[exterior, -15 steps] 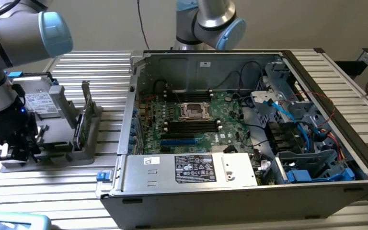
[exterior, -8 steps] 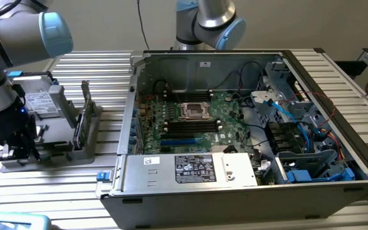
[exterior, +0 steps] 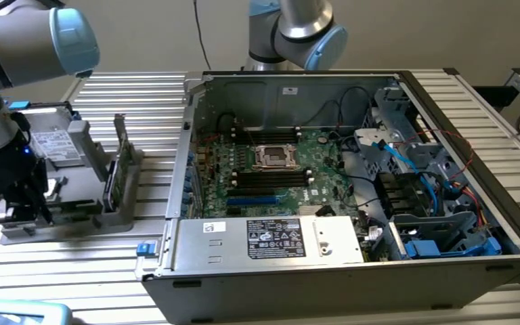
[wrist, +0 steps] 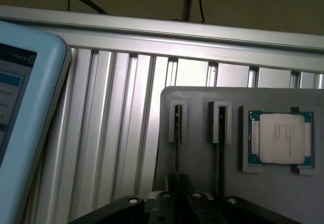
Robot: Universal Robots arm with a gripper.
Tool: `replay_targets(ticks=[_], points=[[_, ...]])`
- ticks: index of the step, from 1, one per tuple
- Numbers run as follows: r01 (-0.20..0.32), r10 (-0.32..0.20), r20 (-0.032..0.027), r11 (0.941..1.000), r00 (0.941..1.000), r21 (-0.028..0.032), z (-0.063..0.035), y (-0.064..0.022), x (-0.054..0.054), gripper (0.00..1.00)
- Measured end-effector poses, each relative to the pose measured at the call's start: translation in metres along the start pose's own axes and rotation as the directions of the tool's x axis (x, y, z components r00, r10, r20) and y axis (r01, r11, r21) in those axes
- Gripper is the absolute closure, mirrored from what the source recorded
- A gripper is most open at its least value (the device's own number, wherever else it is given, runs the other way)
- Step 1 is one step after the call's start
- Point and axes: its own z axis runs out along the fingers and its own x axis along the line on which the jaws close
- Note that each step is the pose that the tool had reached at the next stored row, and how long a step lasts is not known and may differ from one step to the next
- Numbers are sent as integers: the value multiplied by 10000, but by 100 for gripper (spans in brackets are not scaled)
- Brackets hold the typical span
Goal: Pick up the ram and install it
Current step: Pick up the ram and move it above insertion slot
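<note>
1. Gripper (exterior: 18, 206) poised low at the grey holder (wrist: 200, 107), exterior view's left; it is closed.
2. Ram (wrist: 176, 125) stands on edge in a holder slot, near the processor (wrist: 281, 138).

From my console I see the grey and pale-blue jointed metal arm (exterior: 34, 34) at ten o'clock of the exterior view, bent straight down, wrist vertical, with its black gripper (exterior: 18, 206) pointed downward, low at nine o'clock.
</note>
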Motion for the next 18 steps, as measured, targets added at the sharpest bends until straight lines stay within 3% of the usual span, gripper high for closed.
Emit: replay_targets(ticks=[18], points=[[-163, 163, 8, 9999, 9999, -9, -813, 80, 41, 86]])
